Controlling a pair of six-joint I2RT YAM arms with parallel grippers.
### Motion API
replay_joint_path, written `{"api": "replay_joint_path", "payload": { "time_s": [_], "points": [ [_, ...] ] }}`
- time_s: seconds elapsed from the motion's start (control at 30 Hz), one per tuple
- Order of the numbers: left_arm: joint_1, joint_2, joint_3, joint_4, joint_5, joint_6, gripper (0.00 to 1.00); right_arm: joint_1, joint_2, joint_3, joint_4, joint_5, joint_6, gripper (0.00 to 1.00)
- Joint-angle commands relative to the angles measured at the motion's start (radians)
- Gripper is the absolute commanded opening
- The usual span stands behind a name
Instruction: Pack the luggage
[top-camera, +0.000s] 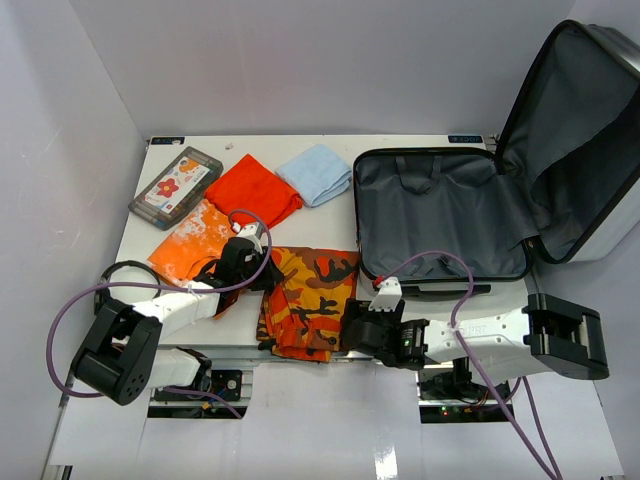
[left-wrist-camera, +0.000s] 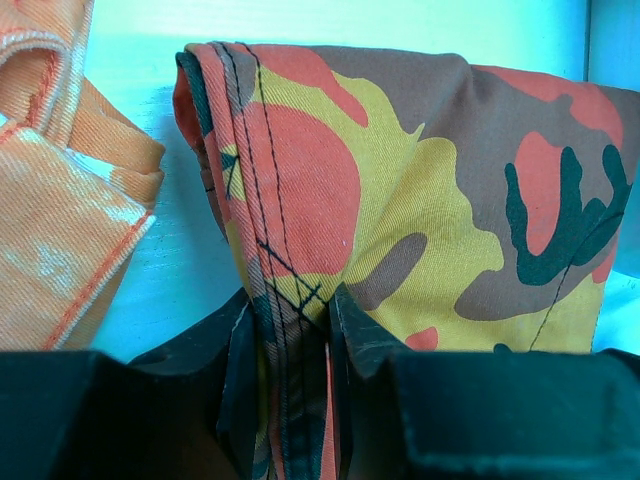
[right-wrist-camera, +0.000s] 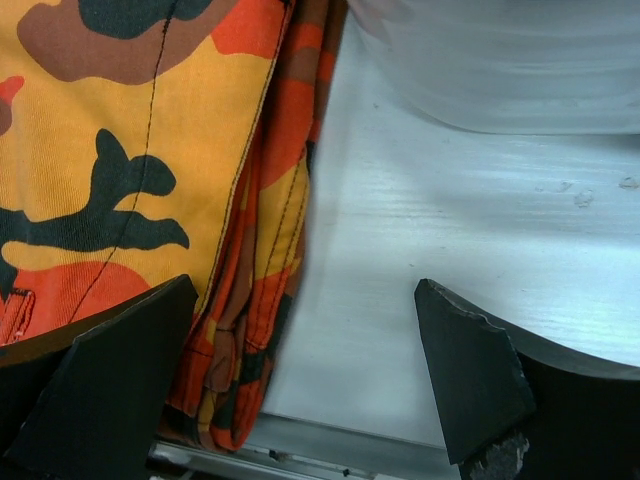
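Near centre: the left gripper (left-wrist-camera: 290, 320) is clamped on the stitched hem of the folded camouflage garment (top-camera: 305, 300), at its far-left corner. The cloth bunches between the pads. The hem is probably chosen because its doubled, sewn layers give something firm to bite, so the fold may lift as one piece rather than peel open (my reading, not a thing seen).

The right gripper (right-wrist-camera: 305, 300) sits low at the garment's near-right edge with its jaws spread wide and nothing between them. One finger is over the cloth, the other over the bare table (top-camera: 300, 143). It looks lined up to take the opposite edge so the garment can be carried from two sides.

The luggage (top-camera: 440, 200) lies open on the right of the table, just right of the garment. Its lid leans back toward the right wall and the grey-lined tub shows nothing inside.

At far left, all outside the luggage:
- an orange tie-dye cloth (top-camera: 190, 240)
- a red-orange cloth (top-camera: 255, 188)
- a light blue cloth (top-camera: 315, 172)
- a flat grey case with a red flower (top-camera: 175, 185)

Packing looks barely begun.
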Motion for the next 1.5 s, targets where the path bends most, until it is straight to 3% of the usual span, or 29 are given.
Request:
{"api": "replay_joint_path", "payload": {
  "time_s": [0.0,0.3,0.8,1.07,1.2,1.33,1.47],
  "points": [
    [-0.003,0.020,-0.020,-0.062,0.006,-0.002,0.00,-0.004,0.059,0.055,0.078,0.049,0.040,0.98],
    [-0.003,0.005,-0.027,-0.064,-0.008,-0.007,0.00,-0.002,0.099,0.063,0.191,0.033,0.025,1.00],
    [-0.003,0.020,-0.019,-0.062,-0.005,0.000,0.00,-0.003,0.244,0.172,0.079,0.044,0.063,0.98],
    [-0.003,0.026,-0.017,-0.058,0.011,0.009,0.00,-0.004,0.312,0.211,0.082,0.040,0.051,0.80],
    [-0.003,0.022,-0.020,-0.052,0.017,0.004,0.00,-0.002,0.336,0.220,0.087,0.039,0.046,0.56],
    [-0.003,0.012,-0.027,-0.050,0.021,0.007,0.00,-0.003,0.351,0.234,0.088,0.048,0.022,0.42],
    [-0.003,-0.006,-0.036,-0.043,0.019,0.006,0.00,-0.004,0.348,0.247,0.088,0.056,-0.021,0.20]
  ]
}}
